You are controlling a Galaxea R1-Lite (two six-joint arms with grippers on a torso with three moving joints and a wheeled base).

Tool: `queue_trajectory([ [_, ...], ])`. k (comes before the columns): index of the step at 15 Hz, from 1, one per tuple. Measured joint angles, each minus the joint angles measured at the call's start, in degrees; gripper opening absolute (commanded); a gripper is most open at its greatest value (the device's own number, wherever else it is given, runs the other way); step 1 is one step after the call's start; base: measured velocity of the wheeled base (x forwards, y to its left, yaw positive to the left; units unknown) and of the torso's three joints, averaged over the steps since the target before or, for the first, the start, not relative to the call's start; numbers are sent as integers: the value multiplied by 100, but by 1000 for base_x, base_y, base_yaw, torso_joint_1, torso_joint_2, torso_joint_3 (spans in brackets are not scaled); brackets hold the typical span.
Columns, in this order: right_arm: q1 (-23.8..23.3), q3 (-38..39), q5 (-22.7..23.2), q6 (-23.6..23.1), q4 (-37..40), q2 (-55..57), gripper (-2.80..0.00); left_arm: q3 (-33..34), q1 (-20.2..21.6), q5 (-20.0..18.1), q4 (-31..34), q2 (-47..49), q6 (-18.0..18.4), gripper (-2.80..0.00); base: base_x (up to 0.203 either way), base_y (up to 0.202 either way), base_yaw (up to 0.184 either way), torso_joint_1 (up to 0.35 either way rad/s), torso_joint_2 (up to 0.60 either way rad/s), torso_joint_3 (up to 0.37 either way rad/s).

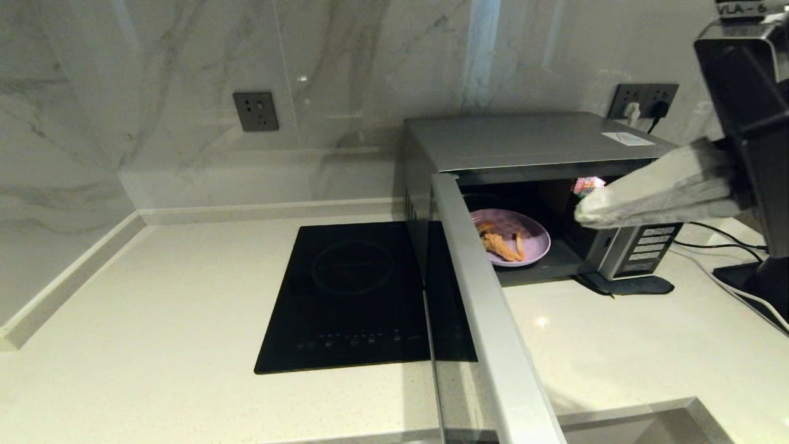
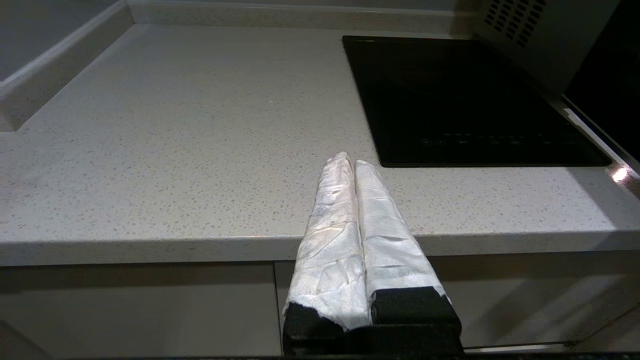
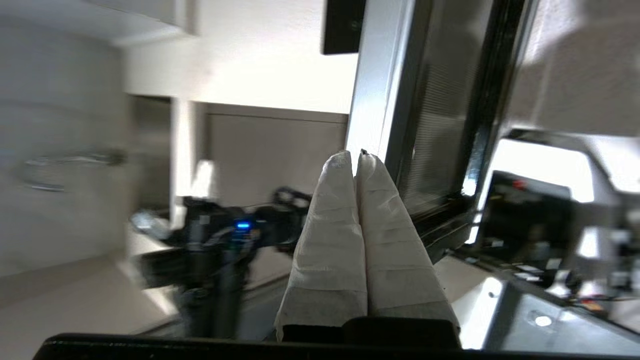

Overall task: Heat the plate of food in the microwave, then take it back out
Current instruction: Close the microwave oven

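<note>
From my head I look down on the counter (image 1: 185,320). The microwave (image 1: 530,145) stands open, its door (image 1: 487,308) swung out toward me over the edge of the hob (image 1: 351,290), and the plate of food (image 1: 515,237) sits inside on the oven floor. My right gripper (image 1: 582,213) hangs in front of the opening, near the button panel, fingers pressed together and holding nothing (the plate is in, so I judge closing the door comes next).

At my left wrist, the left gripper (image 2: 348,162) is parked low at the counter's front edge, fingers together and empty, clear of the work.

At my right wrist, the closed fingertips point at the door's inner frame (image 3: 380,100), still well short of it and not touching.
</note>
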Motion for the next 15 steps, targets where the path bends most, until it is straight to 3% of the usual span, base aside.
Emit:
queue_trajectory([
  [2, 614, 0, -473, -13, 18, 138, -280, 0, 0, 1, 0, 0, -1, -280, 0, 0, 0, 0, 0, 0],
  [7, 1689, 95, -589, -16, 251, 296, -280, 0, 0, 1, 0, 0, 0, -280, 0, 0, 0, 0, 0, 0],
  [15, 2122, 105, -658, -18, 251, 721, -280, 0, 0, 1, 0, 0, 0, -280, 0, 0, 0, 0, 0, 0],
])
